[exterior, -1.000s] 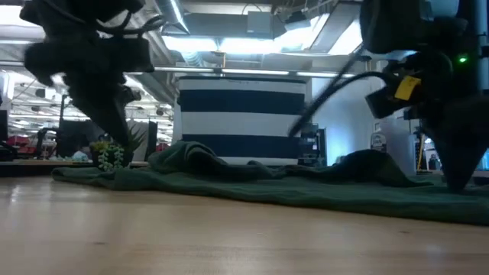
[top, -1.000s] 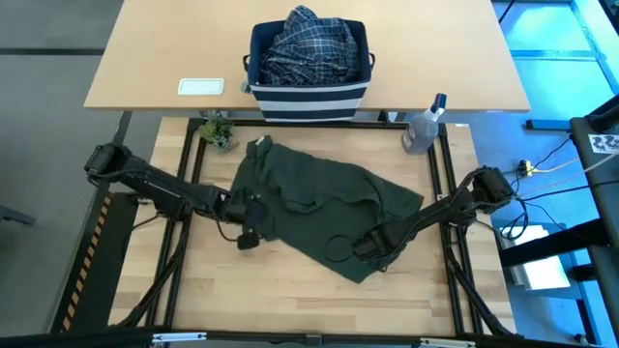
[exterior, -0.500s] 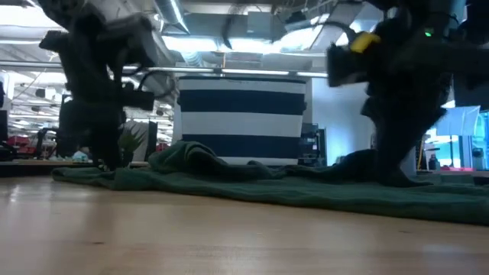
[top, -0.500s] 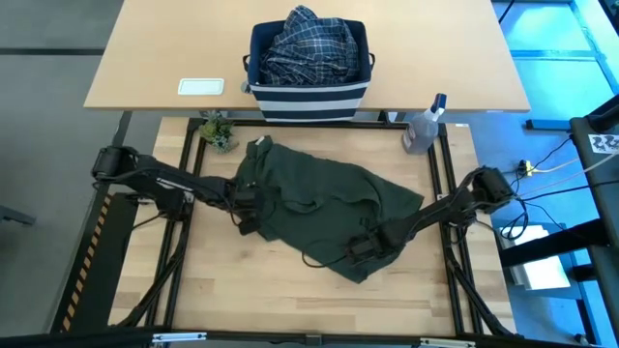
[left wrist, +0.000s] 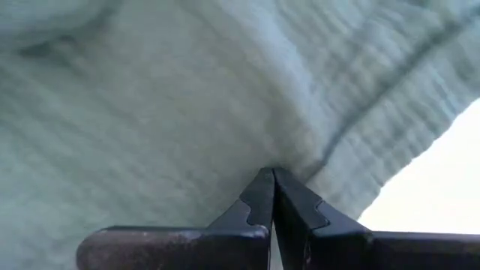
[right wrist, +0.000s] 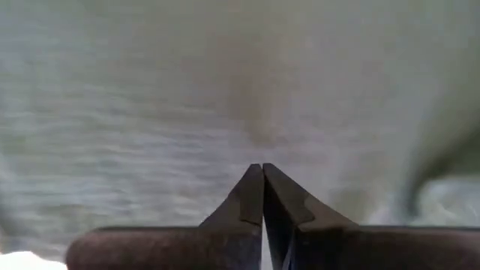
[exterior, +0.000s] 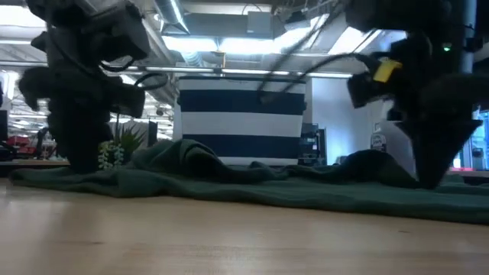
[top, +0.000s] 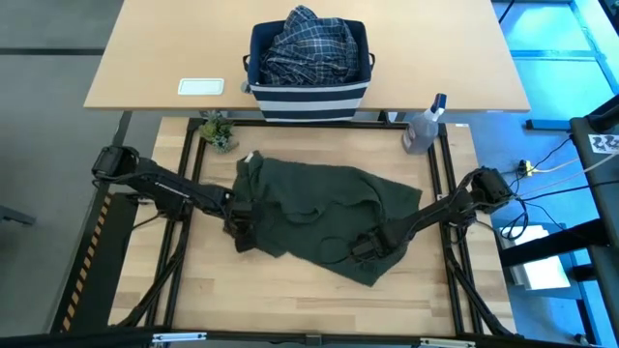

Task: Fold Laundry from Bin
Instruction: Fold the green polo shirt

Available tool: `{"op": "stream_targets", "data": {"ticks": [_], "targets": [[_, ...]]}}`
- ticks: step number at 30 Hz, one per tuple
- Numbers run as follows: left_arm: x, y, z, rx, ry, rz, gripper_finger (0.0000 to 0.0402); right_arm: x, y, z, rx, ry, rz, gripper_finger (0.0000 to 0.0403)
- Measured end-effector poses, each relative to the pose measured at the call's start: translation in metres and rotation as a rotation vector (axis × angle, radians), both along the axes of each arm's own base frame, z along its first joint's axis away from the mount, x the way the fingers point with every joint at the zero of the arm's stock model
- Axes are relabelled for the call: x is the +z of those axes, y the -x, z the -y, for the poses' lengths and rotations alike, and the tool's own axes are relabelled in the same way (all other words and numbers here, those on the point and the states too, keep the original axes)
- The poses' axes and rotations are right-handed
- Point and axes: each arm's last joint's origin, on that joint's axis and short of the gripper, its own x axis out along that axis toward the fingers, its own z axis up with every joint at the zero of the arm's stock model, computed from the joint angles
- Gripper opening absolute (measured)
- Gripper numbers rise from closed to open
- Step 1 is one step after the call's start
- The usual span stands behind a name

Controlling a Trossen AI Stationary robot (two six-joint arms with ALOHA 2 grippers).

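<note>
While the light wooden table (top: pixel 290 290) fills the lower part of the high view, a dark olive-green garment (top: pixel 319 208) is seen spread almost flat over its middle, with some folds and a small pale tag near its far left corner. Beyond the table, on a second, paler tabletop (top: pixel 435 58), the navy-blue bin (top: pixel 308 97) with white stripes is placed, and the blue-and-white plaid shirt (top: pixel 309 43) is heaped inside it, above the rim. In the low view the bin (exterior: pixel 241 114) is seen upright behind the garment (exterior: pixel 267 187). The left gripper (top: pixel 244 224) is set on the left edge of the garment, and in its wrist view the fingertips (left wrist: pixel 262 191) are pressed together against the cloth (left wrist: pixel 187 97). The right gripper (top: pixel 366 246) is set on the near right part of the garment, and its fingertips (right wrist: pixel 255 184) are also closed together at the cloth (right wrist: pixel 225 82); whether fabric is pinched between them cannot be told. A clear spray bottle (top: pixel 424 126) is standing at the far right corner, and a small green plant (top: pixel 219 130) at the far left corner. A white flat object (top: pixel 201 86) is lying left of the bin.
</note>
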Motion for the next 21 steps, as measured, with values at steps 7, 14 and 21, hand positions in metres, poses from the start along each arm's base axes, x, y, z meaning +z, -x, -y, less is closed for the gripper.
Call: {"op": "stream_targets", "data": {"ticks": [7, 14, 21], "targets": [[0.007, -0.005, 0.038, -0.143, 0.212, 0.103, 0.0001, 0.002, 0.019, 0.009, -0.021, 0.102, -0.188, 0.0001], [0.020, -0.011, 0.057, -0.295, 0.095, 0.204, 0.0001, 0.008, 0.025, 0.013, -0.019, 0.170, -0.219, 0.0001], [0.046, -0.012, 0.046, -0.231, -0.222, 0.161, 0.0001, 0.017, 0.013, 0.009, -0.002, 0.146, -0.038, 0.0001]]}}
